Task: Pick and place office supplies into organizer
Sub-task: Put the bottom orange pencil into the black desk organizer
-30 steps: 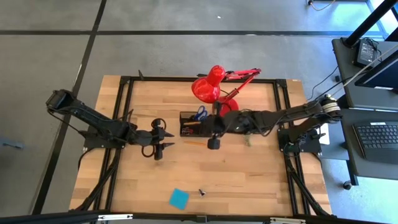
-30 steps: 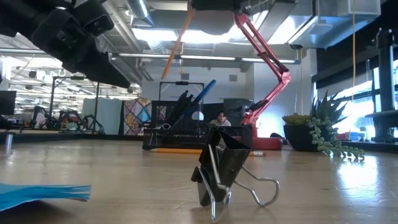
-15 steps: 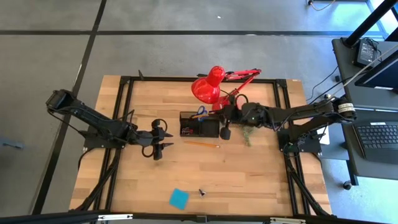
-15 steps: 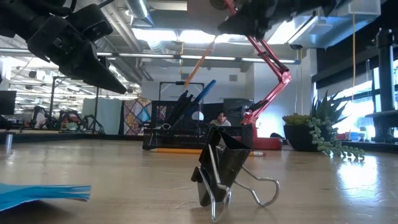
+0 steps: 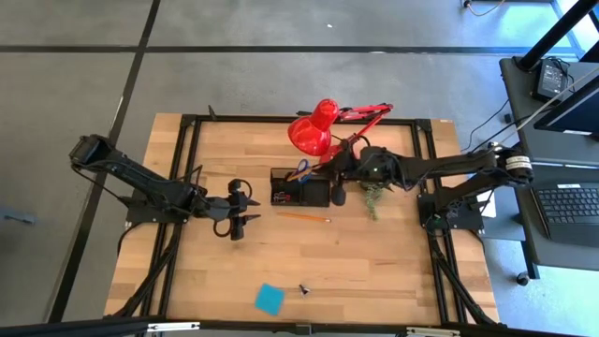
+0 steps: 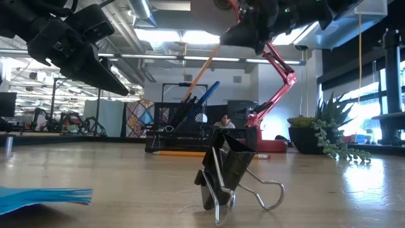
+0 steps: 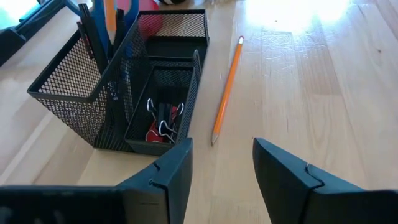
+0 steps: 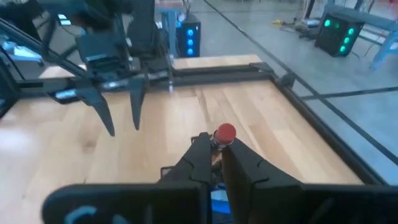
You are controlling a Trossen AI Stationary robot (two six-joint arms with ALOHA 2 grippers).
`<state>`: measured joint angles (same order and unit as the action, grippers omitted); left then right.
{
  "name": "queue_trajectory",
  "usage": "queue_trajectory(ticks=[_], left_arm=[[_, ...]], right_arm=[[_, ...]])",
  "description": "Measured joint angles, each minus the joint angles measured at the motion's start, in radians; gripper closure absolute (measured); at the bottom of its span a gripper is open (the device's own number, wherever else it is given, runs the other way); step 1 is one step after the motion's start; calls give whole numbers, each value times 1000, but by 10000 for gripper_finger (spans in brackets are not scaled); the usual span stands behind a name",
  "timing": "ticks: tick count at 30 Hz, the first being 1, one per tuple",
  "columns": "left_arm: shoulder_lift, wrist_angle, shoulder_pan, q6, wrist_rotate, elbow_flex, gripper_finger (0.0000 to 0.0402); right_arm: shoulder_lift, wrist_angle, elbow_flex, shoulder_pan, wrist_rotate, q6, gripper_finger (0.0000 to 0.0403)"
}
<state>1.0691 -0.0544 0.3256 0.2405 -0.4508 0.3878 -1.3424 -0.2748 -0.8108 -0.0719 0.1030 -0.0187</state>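
Note:
The black mesh organizer [image 5: 299,188] stands mid-table before the red lamp; pens and blue-handled scissors [image 5: 300,170] stand in its tall compartment, black clips [image 7: 163,122] lie in its low tray. My right gripper [image 5: 333,180] hovers over the organizer's right end, shut on an orange pencil [image 6: 203,65]. A second orange pencil [image 5: 304,216] lies flat on the table just near of the organizer. My left gripper [image 5: 249,212] is open, left of the organizer, touching nothing. A blue sticky-note pad [image 5: 270,299] and a black clip [image 5: 304,289] lie by the near edge. My right gripper pinches the orange pencil between its two fingers just below its red eraser end [image 8: 224,132]. The fingers come from the table's right, slanting down. The pencil slants down and leftward, and its lower part [image 7: 110,12] stands inside the organizer's tall compartment among the pens.
The red desk lamp [image 5: 314,128] stands just far of the organizer, its arm [image 6: 273,60] beside my right gripper. A small green plant [image 5: 372,200] sits right of the organizer under the right arm. Bare wood spreads across the near half of the table.
My right gripper has moved from near the organizer's near right corner toward the far edge and a little right, turning as it went. The held pencil has swung with it and come down, so its lower end now reaches into the tall compartment.

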Motion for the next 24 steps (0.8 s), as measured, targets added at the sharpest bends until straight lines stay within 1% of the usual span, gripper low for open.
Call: queue_trajectory(ticks=[4,10,19,24], left_arm=[[0,0,0,0,0,0,240],[0,-1,0,0,0,0,242],[0,0,0,0,0,0,241],[0,0,0,0,0,0,241]], right_arm=[[-58,-33,0,0,0,2,381],[-120,-148,0,-11,0,26,381],[-214,-158,0,-25,-1,-3,379],[-271,-204,0,-26,0,-9,378]])
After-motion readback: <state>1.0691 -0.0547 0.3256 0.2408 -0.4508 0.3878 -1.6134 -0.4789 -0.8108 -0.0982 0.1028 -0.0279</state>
